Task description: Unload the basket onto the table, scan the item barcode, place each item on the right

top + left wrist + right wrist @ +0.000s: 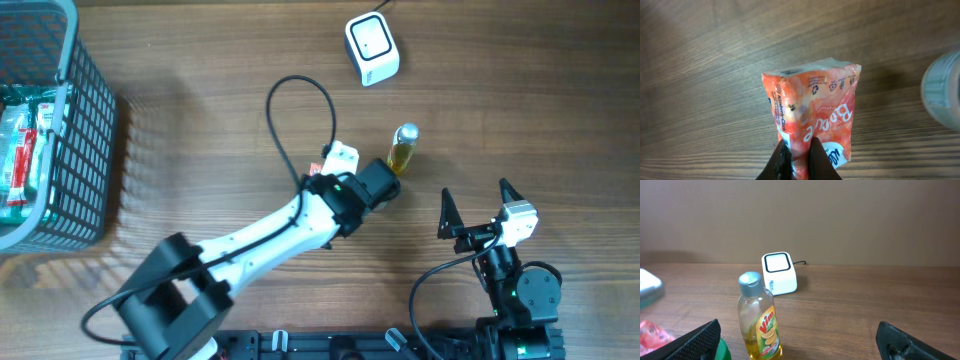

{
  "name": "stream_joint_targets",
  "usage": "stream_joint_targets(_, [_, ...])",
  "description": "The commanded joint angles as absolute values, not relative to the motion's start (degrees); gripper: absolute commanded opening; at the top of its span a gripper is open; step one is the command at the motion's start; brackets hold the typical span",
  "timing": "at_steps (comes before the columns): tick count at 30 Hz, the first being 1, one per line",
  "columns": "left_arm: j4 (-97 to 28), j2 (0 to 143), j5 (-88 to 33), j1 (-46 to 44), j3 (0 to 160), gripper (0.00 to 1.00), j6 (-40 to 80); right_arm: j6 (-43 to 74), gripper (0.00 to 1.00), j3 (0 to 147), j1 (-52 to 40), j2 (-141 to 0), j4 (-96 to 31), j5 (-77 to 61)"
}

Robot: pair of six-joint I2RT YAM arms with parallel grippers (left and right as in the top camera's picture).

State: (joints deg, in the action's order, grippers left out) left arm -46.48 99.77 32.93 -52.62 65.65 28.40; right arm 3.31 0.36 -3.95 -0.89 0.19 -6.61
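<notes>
Left fingers (781, 161) pinch the packet (812, 110); right fingers (697, 342) are empty.
The left fingers are closed tight on the orange packet's lower edge, at frame centre, just left of the bottle (403, 148) and below the scanner (371, 48). The right fingers stand wide open. The basket (90, 130) at far left holds other packs (20, 150).

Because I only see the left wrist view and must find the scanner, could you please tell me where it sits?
Observer: The white scanner sits on the far side of the table, beyond the left gripper and its orange packet.
Operator: Is anything near my path, please?
Observer: An upright Vim bottle stands close beside the packet, on the right arm's side.
Operator: And the right gripper?
Observer: It is open, holding nothing, near the table's front.
</notes>
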Motion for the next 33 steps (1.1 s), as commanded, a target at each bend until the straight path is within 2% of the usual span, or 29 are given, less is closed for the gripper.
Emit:
stream_joint_targets(1, [-46.5,103.8,36.0,-54.1,65.5,0.04,30.0,3.1,1.0,0.3,-3.7,-0.6,0.4,-6.5])
stream_joint_targets(10, [-45.8,105.8,38.2,-56.4,65.5,0.04,30.1,3.1,1.0,0.3,-3.7,-0.6,0.4,-6.5])
stream_joint_targets(20, [-45.2,105.8,35.0,-56.8,65.5,0.06,30.1,3.1,1.0,0.3,-3.7,-0.6,0.4,-6.5])
stream_joint_targets(25, [-45.2,105.8,35.0,-56.8,65.5,0.04,30.0,3.1,1.0,0.3,-3.7,-0.6,0.4,-6.5])
stream_joint_targets(28, [-45.3,105.8,35.1,-56.8,65.5,0.04,26.3,3.1,1.0,0.3,-3.7,-0.6,0.4,-6.5])
stream_joint_targets(33, [-46.9,105.8,41.3,-56.8,65.5,0.04,24.2,3.1,1.0,0.3,-3.7,-0.6,0.4,-6.5])
